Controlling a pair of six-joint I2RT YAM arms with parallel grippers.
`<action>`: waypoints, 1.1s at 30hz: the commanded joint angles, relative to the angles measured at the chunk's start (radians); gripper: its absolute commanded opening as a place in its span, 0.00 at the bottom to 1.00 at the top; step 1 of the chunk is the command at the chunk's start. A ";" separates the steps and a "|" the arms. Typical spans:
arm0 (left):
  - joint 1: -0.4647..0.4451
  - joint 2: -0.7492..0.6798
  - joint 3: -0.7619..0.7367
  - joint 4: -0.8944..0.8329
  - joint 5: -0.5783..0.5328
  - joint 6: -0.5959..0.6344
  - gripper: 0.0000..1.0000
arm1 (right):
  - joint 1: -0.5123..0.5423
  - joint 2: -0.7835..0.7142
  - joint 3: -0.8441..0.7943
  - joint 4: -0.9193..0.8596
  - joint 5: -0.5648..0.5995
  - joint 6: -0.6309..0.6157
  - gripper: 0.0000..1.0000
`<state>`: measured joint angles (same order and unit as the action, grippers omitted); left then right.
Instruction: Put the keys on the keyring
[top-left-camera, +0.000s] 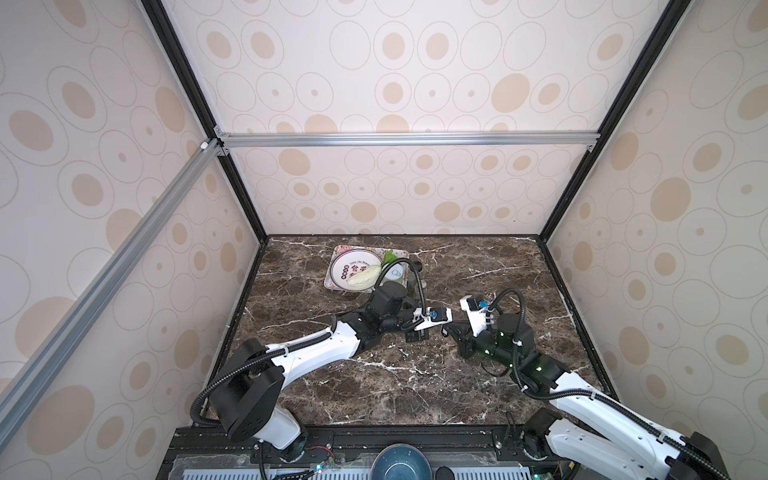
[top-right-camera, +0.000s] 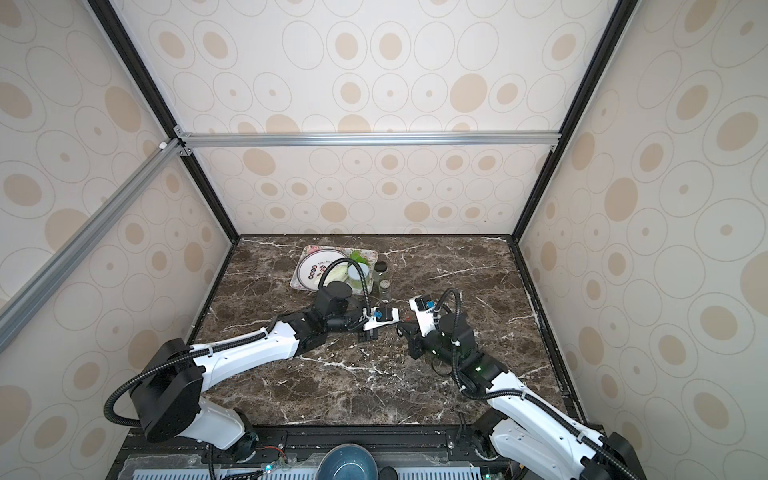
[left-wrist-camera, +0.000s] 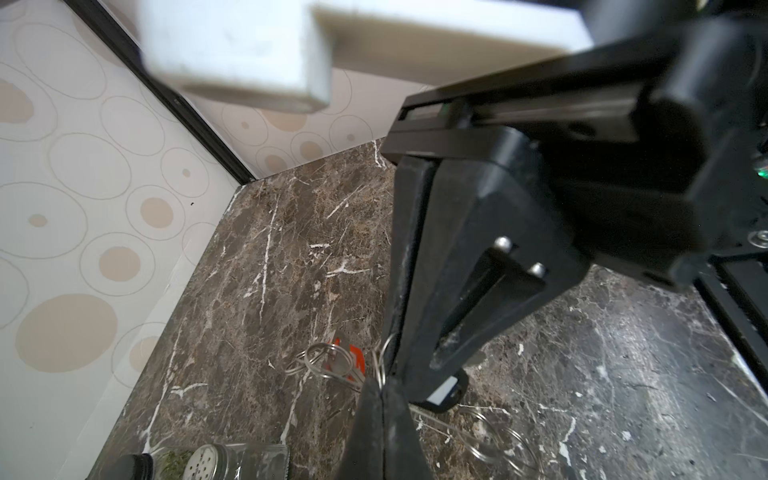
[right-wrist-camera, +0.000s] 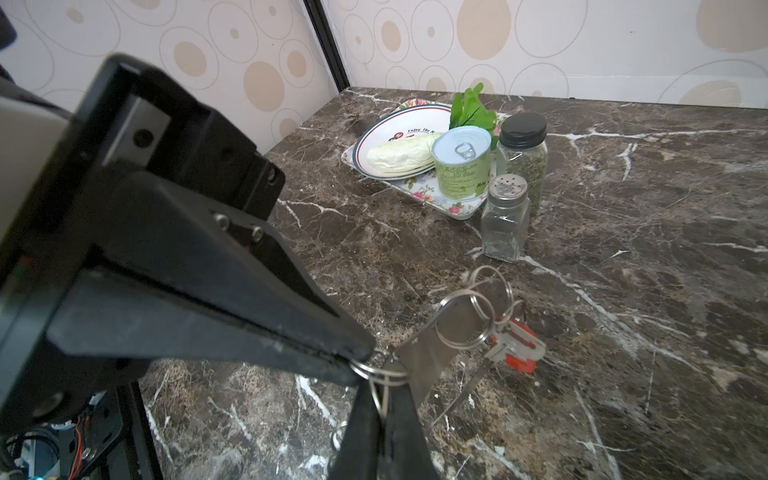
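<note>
**Surface and material findings**

I find the table (right-wrist-camera: 623, 291) glossy, brown marble-look stone with white veins. The keyring (right-wrist-camera: 386, 372) is bright polished metal wire, next to a flat plate (right-wrist-camera: 432, 345) of brushed steel. The red-orange key (right-wrist-camera: 524, 360) looks like smooth plastic. The left hand (left-wrist-camera: 380, 388) and right hand (right-wrist-camera: 360, 355) are matt black plastic, scuffed grey towards the tips. The shaker (right-wrist-camera: 505, 224) is clear glass under a dull metal lid.

Dark brown marbled counter (right-wrist-camera: 623, 291), white-veined; cream walls (top-left-camera: 415, 62) patterned with beige ovals inside grey rings. At eleven o'clock: floral-rimmed tray (right-wrist-camera: 432, 199), pale green can (right-wrist-camera: 461, 174), black-capped jar (right-wrist-camera: 523, 162) of green herbs. Silvery keyring (right-wrist-camera: 376, 371), red-orange key (right-wrist-camera: 519, 353).
</note>
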<state>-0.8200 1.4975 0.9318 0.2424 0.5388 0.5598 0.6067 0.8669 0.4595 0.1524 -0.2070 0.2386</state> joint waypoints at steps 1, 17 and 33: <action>-0.008 -0.065 -0.063 0.210 -0.052 -0.054 0.00 | -0.010 0.010 -0.013 0.065 -0.017 0.039 0.00; -0.008 -0.067 -0.194 0.600 0.050 -0.209 0.00 | -0.067 0.086 -0.005 0.110 -0.147 0.093 0.00; -0.008 -0.075 -0.129 0.371 0.032 -0.100 0.29 | -0.062 -0.029 -0.006 0.031 -0.097 0.028 0.00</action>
<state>-0.8211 1.4414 0.7441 0.6815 0.5419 0.4084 0.5438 0.8597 0.4587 0.1848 -0.3199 0.2897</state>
